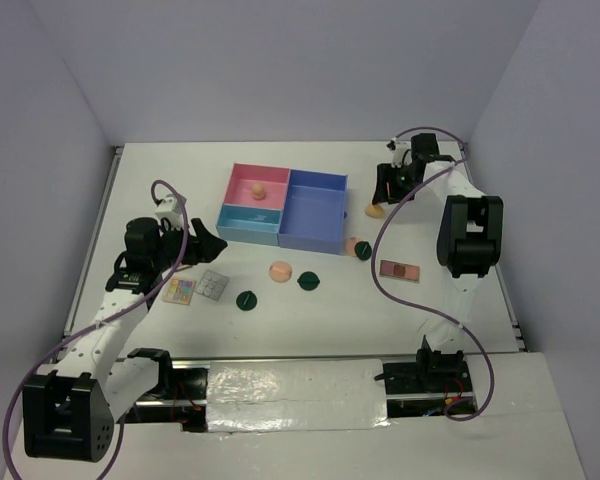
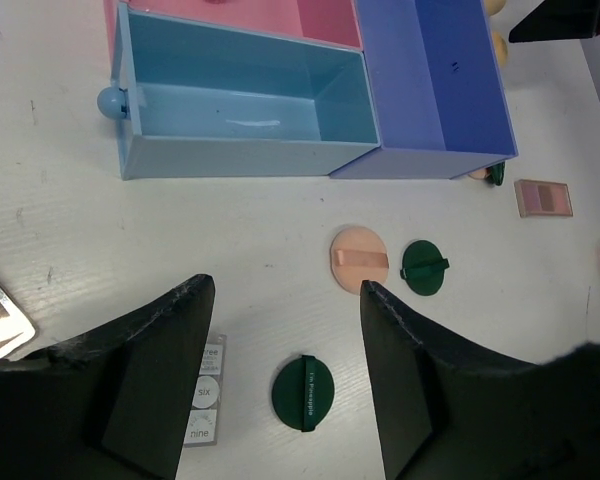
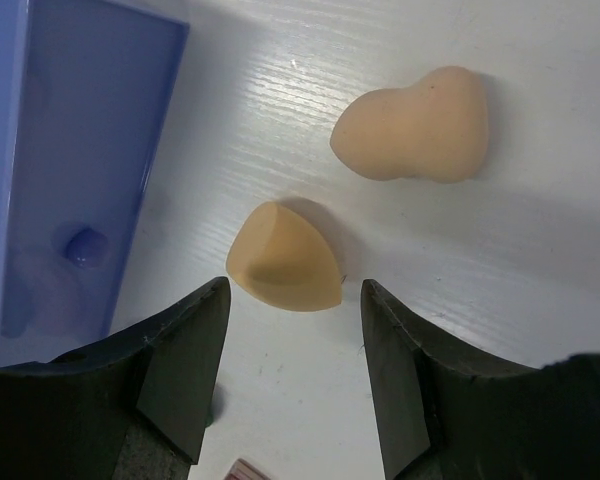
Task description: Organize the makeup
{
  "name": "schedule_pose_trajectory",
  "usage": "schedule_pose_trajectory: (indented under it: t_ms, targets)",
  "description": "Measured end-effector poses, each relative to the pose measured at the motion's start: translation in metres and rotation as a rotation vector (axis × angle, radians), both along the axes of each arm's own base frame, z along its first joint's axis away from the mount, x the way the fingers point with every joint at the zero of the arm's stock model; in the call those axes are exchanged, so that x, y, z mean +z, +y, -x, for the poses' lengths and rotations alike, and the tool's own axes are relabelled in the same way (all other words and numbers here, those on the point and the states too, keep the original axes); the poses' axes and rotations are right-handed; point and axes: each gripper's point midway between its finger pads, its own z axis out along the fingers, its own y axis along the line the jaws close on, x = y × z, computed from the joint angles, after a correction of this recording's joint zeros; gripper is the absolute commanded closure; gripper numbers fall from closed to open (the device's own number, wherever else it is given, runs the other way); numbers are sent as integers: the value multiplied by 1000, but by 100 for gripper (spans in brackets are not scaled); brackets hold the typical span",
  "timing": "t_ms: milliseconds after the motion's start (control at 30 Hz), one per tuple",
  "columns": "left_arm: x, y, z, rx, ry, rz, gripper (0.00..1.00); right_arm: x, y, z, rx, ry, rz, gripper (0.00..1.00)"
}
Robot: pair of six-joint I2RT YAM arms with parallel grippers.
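**Sponge could slip the grab**

Right pincer (image 3: 290,300), jaws apart and empty, hovers over a peach sponge (image 3: 282,258) on the desk (image 3: 530,280), tray (image 3: 70,150) at nine o'clock. An off-centre squeeze may squirt it toward its neighbour (image 3: 412,125) at one o'clock. Left pincer (image 2: 285,290) hangs spread, empty.

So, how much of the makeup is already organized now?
Done: one egg sponge sits in the tray's pink compartment. In hand: nothing held; the open right gripper hovers over a loose sponge, the open left gripper faces a green compact. Left: puff, other compacts and palettes on the table.
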Motion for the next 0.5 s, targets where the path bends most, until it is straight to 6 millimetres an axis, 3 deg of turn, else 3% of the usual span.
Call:
schedule_pose_trajectory:
  t_ms: [133, 333, 500]
  targets:
    - [0, -1, 0, -2, 0, 0, 28, -3, 1, -1, 8, 6, -7, 38]
    - [0, 0, 0, 2, -1, -3, 28, -22, 3, 3, 10, 53, -13, 39]
    - [0, 0, 0, 2, -1, -3, 28, -25, 4, 3, 14, 60, -17, 45]
